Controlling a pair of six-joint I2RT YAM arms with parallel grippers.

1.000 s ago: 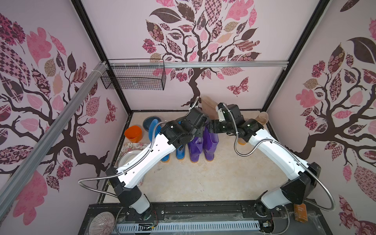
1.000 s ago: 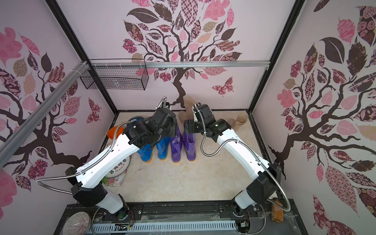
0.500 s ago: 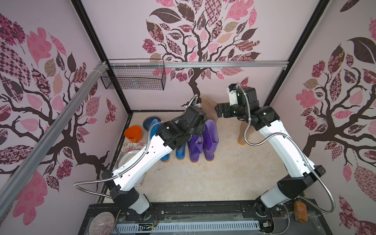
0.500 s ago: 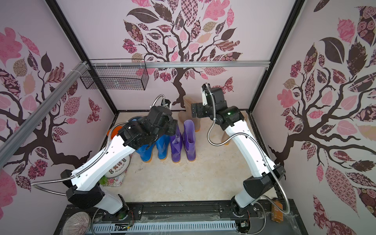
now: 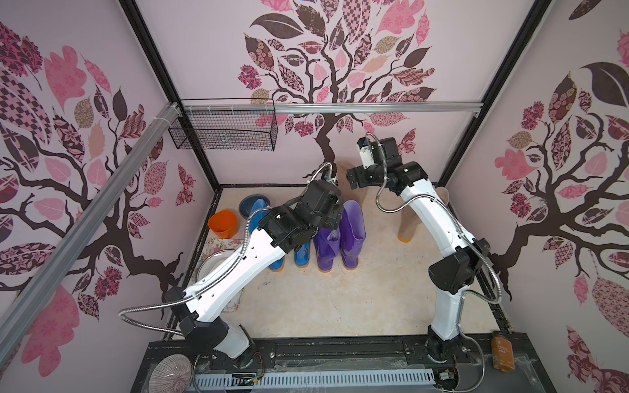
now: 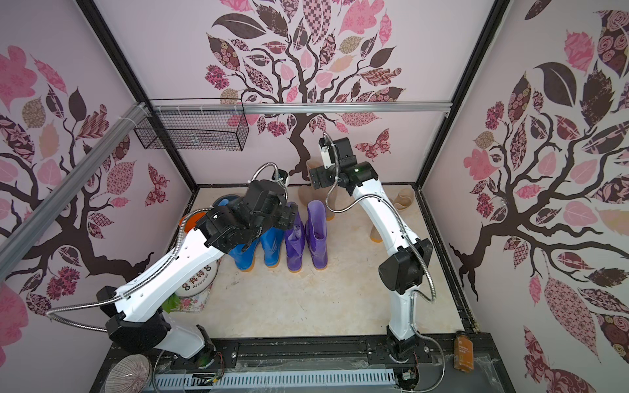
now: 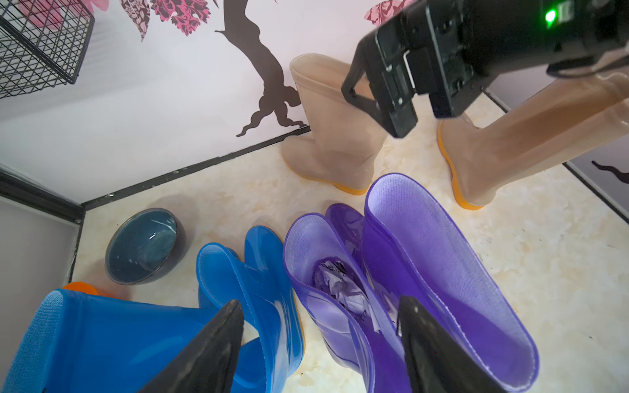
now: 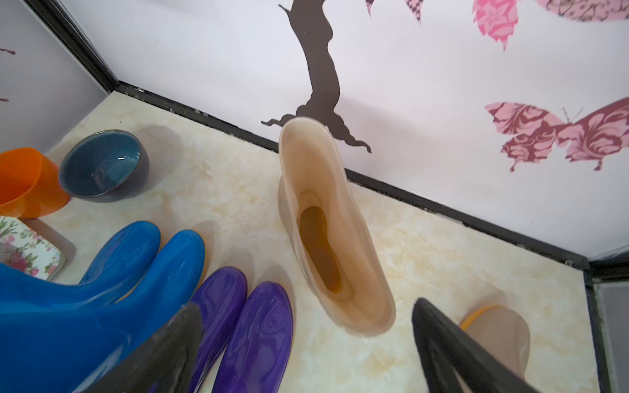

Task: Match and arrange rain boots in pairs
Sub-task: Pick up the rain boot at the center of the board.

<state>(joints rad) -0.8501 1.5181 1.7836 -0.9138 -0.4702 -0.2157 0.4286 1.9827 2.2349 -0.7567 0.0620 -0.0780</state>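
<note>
The right gripper (image 8: 306, 304) hung with its jaws spread wide and empty above the upright beige boot (image 8: 326, 238), which stood against the back wall. This boot lay ahead of and below the fingers (image 8: 442, 340). Its cuff's long axis ran roughly from wall toward gripper, so the fingers faced its narrow width. The right arm was the nearer.

The second beige boot (image 5: 406, 221) stood well apart and appeared to lean toward the right wall.

The left gripper (image 7: 320, 301), jaws apart and holding nothing, hovered over the purple pair (image 5: 354, 231), beside the blue pair (image 5: 301, 255).
</note>
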